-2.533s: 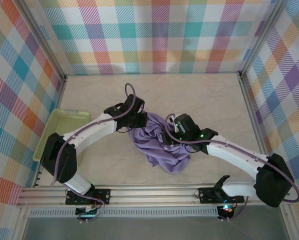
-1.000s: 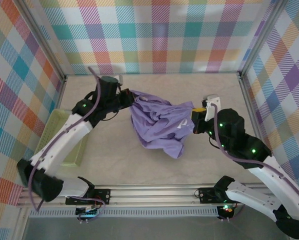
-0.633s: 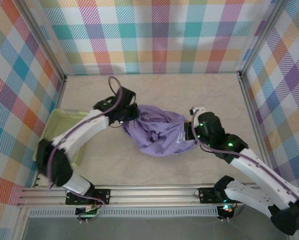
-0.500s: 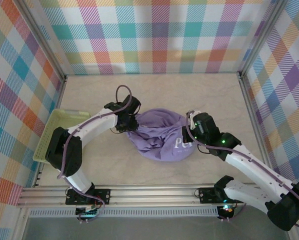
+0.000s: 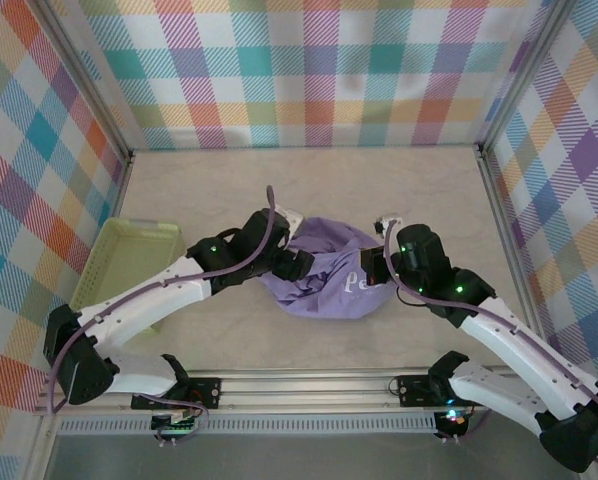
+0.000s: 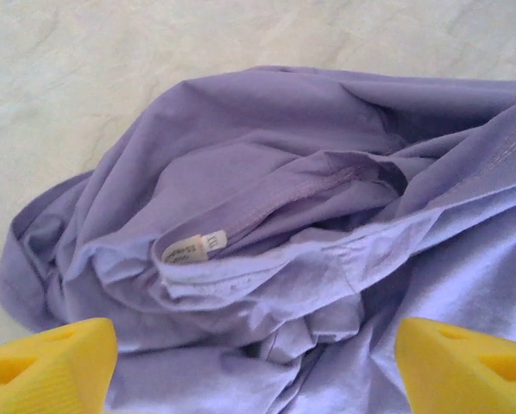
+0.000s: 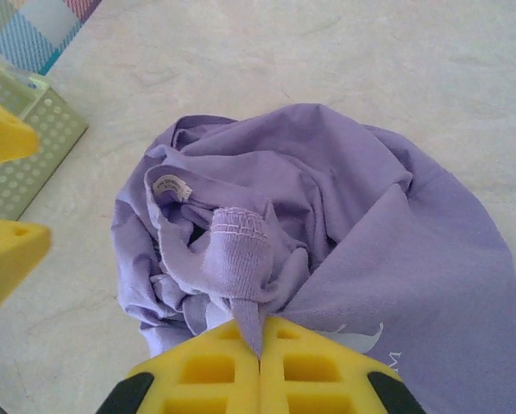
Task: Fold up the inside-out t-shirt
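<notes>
From above, the left arm (image 5: pixel 169 295) covers the shirt's (image 5: pixel 319 300) left side, and its white lettering (image 5: pixel 351 284) is partly hidden by the right gripper. Up close the neck label (image 6: pixel 193 248) is blurred, maybe a size mark. Both the left gripper (image 6: pixel 258 366) and the right gripper (image 7: pixel 260 345) are cut off at the bottom edge, and the tray (image 7: pixel 21 147) at the left.

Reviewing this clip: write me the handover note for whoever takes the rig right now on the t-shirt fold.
Left gripper: open, hovering over the t-shirt, holding nothing.
Right gripper: shut on a pinch of the t-shirt's fabric.
T-shirt: crumpled heap on the table, neck label showing.
Done: no fold made yet.
Left: spread it flat, then fold.
</notes>
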